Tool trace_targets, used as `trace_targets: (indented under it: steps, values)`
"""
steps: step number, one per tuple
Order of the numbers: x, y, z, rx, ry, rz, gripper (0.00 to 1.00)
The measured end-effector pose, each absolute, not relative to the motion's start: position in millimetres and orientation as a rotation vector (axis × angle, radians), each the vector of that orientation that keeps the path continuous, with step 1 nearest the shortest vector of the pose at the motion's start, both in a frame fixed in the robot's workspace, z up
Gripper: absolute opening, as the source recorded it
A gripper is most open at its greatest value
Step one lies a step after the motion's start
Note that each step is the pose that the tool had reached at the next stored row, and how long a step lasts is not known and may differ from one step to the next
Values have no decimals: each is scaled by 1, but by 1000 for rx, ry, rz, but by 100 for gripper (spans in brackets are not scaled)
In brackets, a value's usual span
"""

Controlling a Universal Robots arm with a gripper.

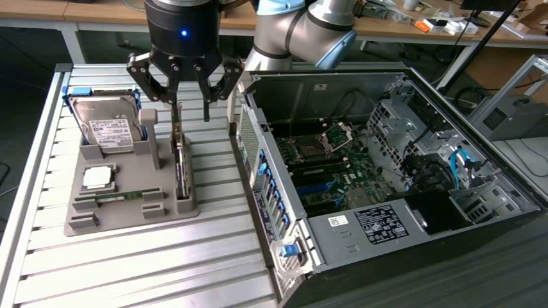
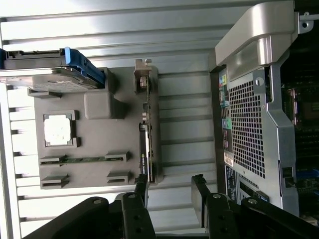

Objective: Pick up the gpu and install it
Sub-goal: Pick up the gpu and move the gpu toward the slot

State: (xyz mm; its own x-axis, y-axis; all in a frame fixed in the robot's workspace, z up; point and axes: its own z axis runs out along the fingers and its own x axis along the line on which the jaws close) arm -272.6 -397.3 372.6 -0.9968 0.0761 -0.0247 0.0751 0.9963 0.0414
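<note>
The gpu [image 1: 179,165] stands on edge in a slot of the grey holder [image 1: 128,215], a thin tan-brown strip seen edge-on. In the wrist view the gpu [image 2: 145,142] runs along the holder's side nearest the computer case, its silver bracket [image 2: 142,74] at the far end. My gripper [image 1: 191,117] hangs open just above the card and holds nothing. One finger [image 2: 141,188] lines up with the card's near end, while the other finger [image 2: 198,191] sits off toward the case. I see no contact with the card.
The holder also carries a silver hard drive [image 1: 107,125] upright in blue brackets, a square CPU [image 1: 99,176] and a green memory stick [image 1: 128,194]. The open computer case [image 1: 385,173] lies close on the exterior view's right, motherboard exposed. Everything rests on a slatted metal table [image 1: 154,269].
</note>
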Motion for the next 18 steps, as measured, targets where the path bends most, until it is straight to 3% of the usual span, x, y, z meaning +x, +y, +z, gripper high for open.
trace_targets:
  steps: [18]
  values:
    - [-273,-397,369,118,3113,63,48]
